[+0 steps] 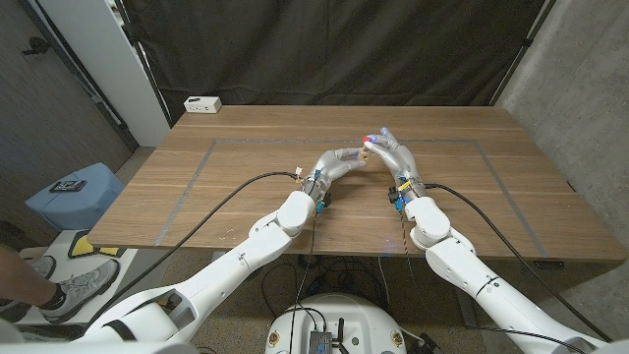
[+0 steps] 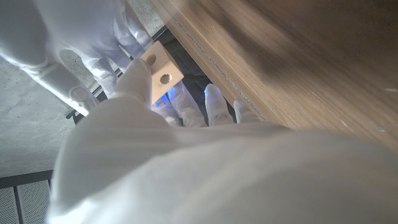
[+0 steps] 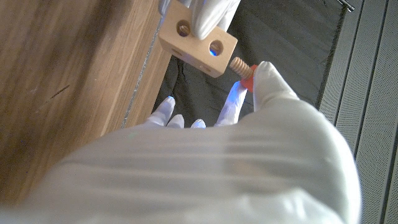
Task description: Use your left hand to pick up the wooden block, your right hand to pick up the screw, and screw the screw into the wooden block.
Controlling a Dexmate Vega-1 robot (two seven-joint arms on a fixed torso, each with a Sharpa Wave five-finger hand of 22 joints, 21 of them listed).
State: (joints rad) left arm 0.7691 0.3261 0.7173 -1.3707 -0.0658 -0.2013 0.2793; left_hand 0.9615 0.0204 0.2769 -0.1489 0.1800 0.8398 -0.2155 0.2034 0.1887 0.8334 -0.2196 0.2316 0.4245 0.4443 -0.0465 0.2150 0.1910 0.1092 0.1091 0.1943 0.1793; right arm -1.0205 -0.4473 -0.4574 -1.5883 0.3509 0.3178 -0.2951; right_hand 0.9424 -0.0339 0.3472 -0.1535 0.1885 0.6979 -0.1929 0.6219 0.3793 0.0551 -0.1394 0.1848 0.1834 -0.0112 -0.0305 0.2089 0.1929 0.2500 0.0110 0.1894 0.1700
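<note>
The left hand (image 1: 346, 157) holds one wooden block (image 3: 198, 45) up above the table (image 1: 491, 187), and the right hand (image 1: 385, 147) pinches one screw (image 3: 242, 67) by its red head, its threaded tip just beside a hole in the block's face. The right wrist view shows this near-contact plainly; in the head view the two hands merely meet, block and screw too small to tell apart

One wooden block (image 3: 198, 43), one screw (image 3: 241, 67)
</note>
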